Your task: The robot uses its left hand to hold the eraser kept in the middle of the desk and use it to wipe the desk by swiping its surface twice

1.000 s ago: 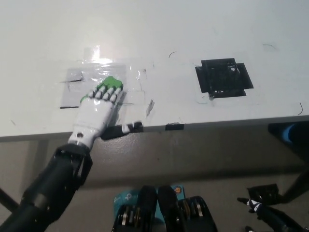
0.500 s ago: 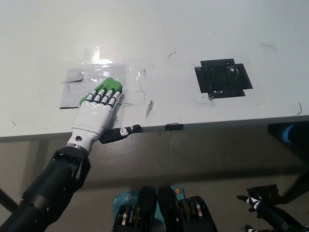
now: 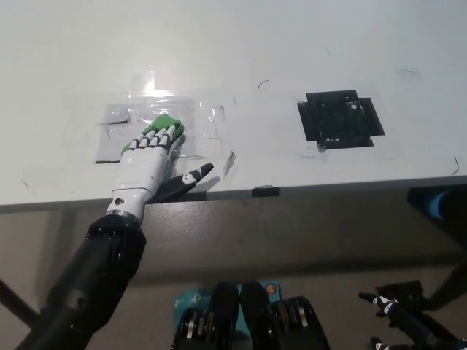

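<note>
Under the left hand (image 3: pixel 148 161) lies the green eraser (image 3: pixel 165 125), pressed flat on the white desk (image 3: pixel 233 51); the fingers (image 3: pixel 162 139) lie close together over it, only its far end showing past their tips. Around the hand sits a patch of clear tape (image 3: pixel 157 117) stuck to the desk. Well off to the hand's right is a square of black tape (image 3: pixel 338 119). Far lower right, the black right hand (image 3: pixel 400 310) rests below desk level; it is open.

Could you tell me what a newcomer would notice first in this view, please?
The white left hand lies flat on a bright green eraser near the white desk's front edge. To its right sits a black tape square. The black right hand rests low at bottom right.
</note>
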Motion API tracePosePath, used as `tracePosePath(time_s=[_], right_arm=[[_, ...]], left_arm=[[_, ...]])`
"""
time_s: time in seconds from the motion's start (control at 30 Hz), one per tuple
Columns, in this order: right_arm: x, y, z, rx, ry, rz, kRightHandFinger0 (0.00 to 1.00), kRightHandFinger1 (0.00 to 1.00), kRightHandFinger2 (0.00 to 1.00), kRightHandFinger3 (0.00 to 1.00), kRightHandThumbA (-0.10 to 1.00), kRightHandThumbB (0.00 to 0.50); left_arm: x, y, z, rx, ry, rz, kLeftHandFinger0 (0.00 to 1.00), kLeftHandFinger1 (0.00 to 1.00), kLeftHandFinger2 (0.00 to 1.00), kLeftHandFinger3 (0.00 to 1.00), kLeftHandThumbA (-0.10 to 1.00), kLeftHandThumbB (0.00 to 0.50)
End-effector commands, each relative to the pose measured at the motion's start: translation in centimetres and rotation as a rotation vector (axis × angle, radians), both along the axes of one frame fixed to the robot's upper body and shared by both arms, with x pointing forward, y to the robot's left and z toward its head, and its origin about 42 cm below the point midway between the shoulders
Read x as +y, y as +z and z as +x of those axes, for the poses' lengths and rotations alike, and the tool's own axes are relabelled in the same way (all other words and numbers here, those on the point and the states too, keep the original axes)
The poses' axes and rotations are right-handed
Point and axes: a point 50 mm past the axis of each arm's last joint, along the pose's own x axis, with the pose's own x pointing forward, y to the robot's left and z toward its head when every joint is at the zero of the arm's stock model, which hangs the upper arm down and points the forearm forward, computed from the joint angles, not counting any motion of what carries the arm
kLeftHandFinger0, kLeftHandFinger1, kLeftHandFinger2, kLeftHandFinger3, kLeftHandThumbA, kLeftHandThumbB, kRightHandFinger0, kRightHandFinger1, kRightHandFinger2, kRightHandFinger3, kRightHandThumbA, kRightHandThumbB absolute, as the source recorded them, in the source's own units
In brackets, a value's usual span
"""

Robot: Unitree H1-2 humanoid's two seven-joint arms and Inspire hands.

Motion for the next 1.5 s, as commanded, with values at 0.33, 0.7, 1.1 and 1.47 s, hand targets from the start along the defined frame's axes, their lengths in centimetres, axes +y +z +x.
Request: tracePosePath(time_s=[0.33, 0.7, 1.1, 1.47], right_arm=[[0.6, 2.4, 1.7, -0.074, 0.037, -0.017, 0.8, 0.9, 1.0, 1.0, 0.44, 0.053], [1.4, 2.5, 2.4, -0.116, 0.025, -0.063, 0.76, 0.85, 1.0, 1.0, 0.44, 0.039], [2.9, 2.0, 2.2, -0.176, 0.022, -0.244, 0.56, 0.69, 0.85, 1.0, 0.23, 0.024], [4.2, 1.5, 2.1, -0.162, 0.024, -0.251, 0.5, 0.63, 0.8, 1.0, 0.2, 0.041]], left_arm=[[-9.7, -7.1, -3.3, 0.508, -0.212, 0.113, 1.0, 1.0, 1.0, 1.0, 1.0, 0.445], [-15.4, -6.2, -3.8, 0.5, -0.295, 0.162, 1.0, 1.0, 1.0, 1.0, 1.0, 0.428], [-22.1, -6.2, -4.8, 0.553, -0.346, 0.256, 1.0, 1.0, 1.0, 1.0, 1.0, 0.418], [-23.2, -5.8, -4.5, 0.545, -0.34, 0.404, 1.0, 1.0, 1.0, 1.0, 1.0, 0.417]])
